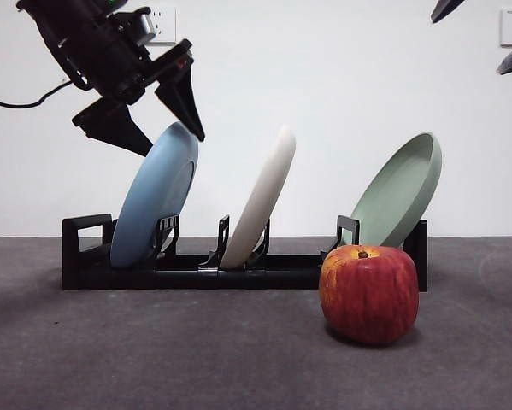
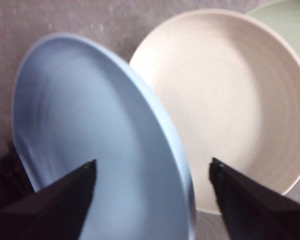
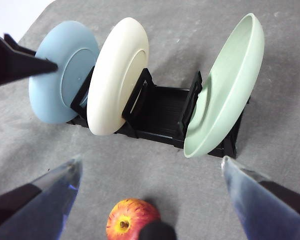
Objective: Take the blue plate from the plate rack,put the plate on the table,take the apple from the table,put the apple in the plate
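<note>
Near, on the table (image 1: pixel 153 359): the apple (image 1: pixel 369 293) sits alone.
Farther back: the blue plate (image 1: pixel 155 196) leans at the left end of the plate rack (image 1: pixel 264 272).
Left gripper (image 1: pixel 157 115): jaws apart around the plate's top rim.
Right gripper (image 3: pixel 150 200): spread wide, waiting.
Tip: squeeze the rim well, then lift straight out.

You see the blue plate (image 1: pixel 153 201) standing tilted in the end slot of the black rack (image 1: pixel 196 269), its rim uppermost. The rack sits on the grey table (image 1: pixel 153 350). The red apple (image 1: pixel 369 293) rests upright on the table, just before the rack's other end.
</note>
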Controlling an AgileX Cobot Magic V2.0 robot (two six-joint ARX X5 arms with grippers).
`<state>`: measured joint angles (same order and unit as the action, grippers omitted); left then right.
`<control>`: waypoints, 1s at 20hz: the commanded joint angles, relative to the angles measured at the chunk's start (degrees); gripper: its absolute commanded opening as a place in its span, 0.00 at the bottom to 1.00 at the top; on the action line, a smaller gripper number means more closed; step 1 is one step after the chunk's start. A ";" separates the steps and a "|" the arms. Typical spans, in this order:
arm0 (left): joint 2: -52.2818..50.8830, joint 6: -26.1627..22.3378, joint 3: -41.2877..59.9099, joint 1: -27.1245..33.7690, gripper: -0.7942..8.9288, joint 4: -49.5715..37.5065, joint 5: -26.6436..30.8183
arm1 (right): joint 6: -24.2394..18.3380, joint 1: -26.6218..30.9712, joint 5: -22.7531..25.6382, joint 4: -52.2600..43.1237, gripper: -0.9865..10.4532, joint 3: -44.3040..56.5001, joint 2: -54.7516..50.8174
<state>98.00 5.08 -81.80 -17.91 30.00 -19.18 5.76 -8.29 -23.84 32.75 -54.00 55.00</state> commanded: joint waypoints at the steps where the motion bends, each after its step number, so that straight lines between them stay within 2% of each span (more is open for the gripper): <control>1: 0.42 -2.64 0.07 -0.39 0.06 0.24 0.00 | 0.44 -0.04 -0.02 -0.26 0.50 -0.17 -0.04; 7: -0.92 -2.71 -0.42 -0.87 0.07 0.15 -2.99 | 0.83 -0.04 0.13 -0.28 0.50 -0.17 -0.04; 10: -2.32 -2.32 -5.53 -1.05 0.07 3.96 -5.49 | 0.85 -0.04 0.13 -0.31 0.50 -0.17 -0.04; 14: -3.39 -3.96 -20.11 -1.64 0.07 17.86 -5.38 | 0.83 -0.02 0.13 -0.31 0.50 -0.17 -0.04; 17: -4.74 -10.23 -31.32 -2.89 0.07 33.20 -4.70 | 0.83 -0.02 0.11 -0.31 0.50 -0.17 -0.04; 18: -5.62 -12.44 -33.46 -3.63 0.07 37.75 -3.52 | 0.83 -0.02 0.11 -0.31 0.50 -0.17 -0.04; 20: -8.92 -14.64 -34.88 -6.64 0.07 45.35 4.94 | 0.83 -0.02 0.13 -0.35 0.50 -0.17 -0.04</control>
<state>88.84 -6.76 -116.71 -24.43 75.22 -14.96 6.22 -8.27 -23.81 32.73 -54.00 55.00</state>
